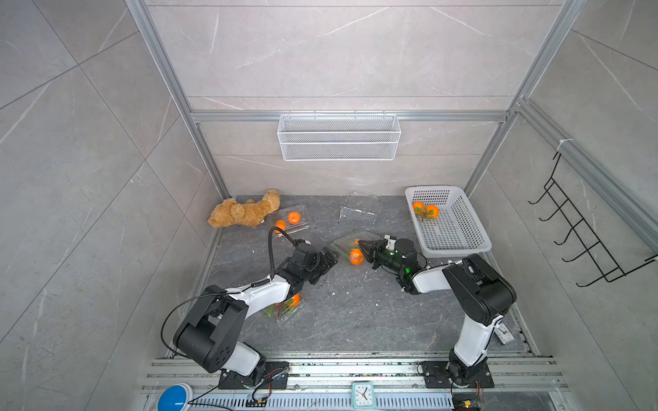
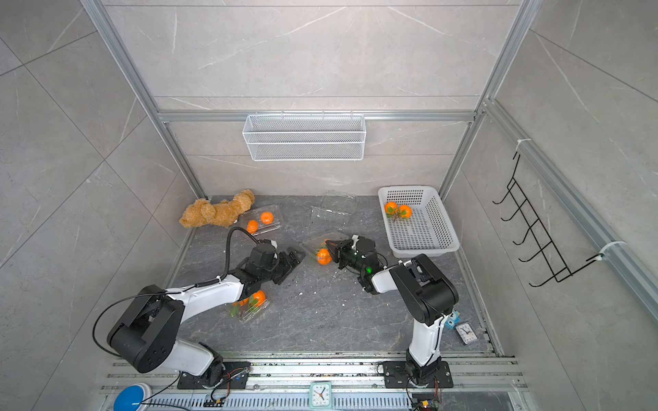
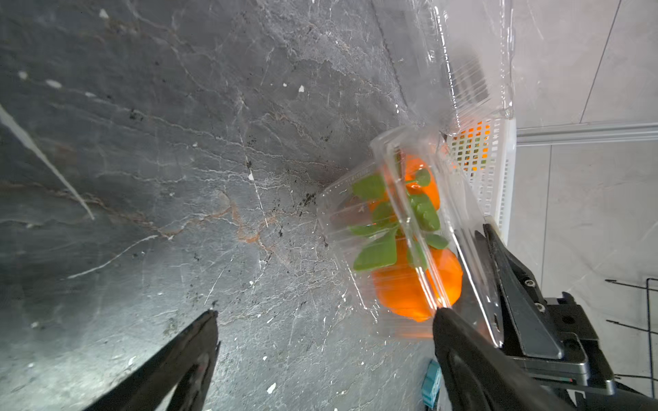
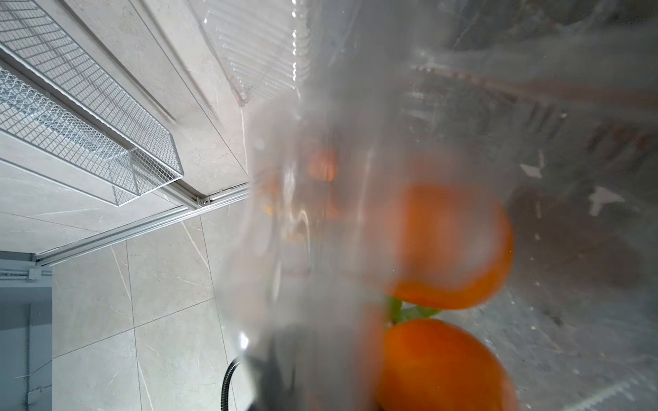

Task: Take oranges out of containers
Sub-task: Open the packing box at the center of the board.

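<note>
Mid-table lies a clear container with two leafy oranges inside; in the left wrist view they show as oranges under the plastic. My right gripper is shut on this container's thin lid flap, and blurred plastic fills the right wrist view over two oranges. My left gripper stands open just left of it, its fingers holding nothing. Another container at the back left holds two oranges. An empty one lies open at the back. A container with oranges sits under my left arm.
A white perforated basket at the back right holds two oranges. A teddy bear lies in the back left corner. A wire basket hangs on the rear wall and a black hook rack on the right wall.
</note>
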`<action>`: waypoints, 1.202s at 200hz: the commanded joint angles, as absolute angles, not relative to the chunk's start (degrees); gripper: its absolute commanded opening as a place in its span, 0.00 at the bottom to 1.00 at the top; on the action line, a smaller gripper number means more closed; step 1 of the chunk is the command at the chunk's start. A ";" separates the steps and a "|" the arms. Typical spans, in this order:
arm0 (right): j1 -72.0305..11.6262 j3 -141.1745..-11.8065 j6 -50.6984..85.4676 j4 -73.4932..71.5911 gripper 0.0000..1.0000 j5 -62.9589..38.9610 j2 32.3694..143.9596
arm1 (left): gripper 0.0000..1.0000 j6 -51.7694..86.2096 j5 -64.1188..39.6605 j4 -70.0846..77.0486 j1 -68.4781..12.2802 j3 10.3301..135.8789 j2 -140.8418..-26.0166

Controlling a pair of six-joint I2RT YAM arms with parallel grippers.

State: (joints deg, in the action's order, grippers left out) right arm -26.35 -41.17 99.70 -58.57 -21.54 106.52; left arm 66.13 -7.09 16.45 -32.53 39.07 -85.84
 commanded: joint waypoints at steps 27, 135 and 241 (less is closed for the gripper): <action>-26.57 -42.01 101.51 -59.14 0.18 -20.39 106.81 | 0.95 74.13 -6.16 31.64 -32.81 38.83 -91.47; -26.54 -41.22 102.52 -61.70 0.17 -20.57 107.95 | 0.94 81.18 -5.01 44.90 -32.78 35.58 -96.31; -26.45 -41.13 101.92 -61.33 0.17 -20.48 108.02 | 0.94 81.34 -4.92 46.92 -32.70 34.40 -95.45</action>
State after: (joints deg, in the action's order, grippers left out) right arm -26.35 -41.17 102.06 -60.29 -20.32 107.37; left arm 80.97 -5.48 43.51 -32.64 33.50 -96.23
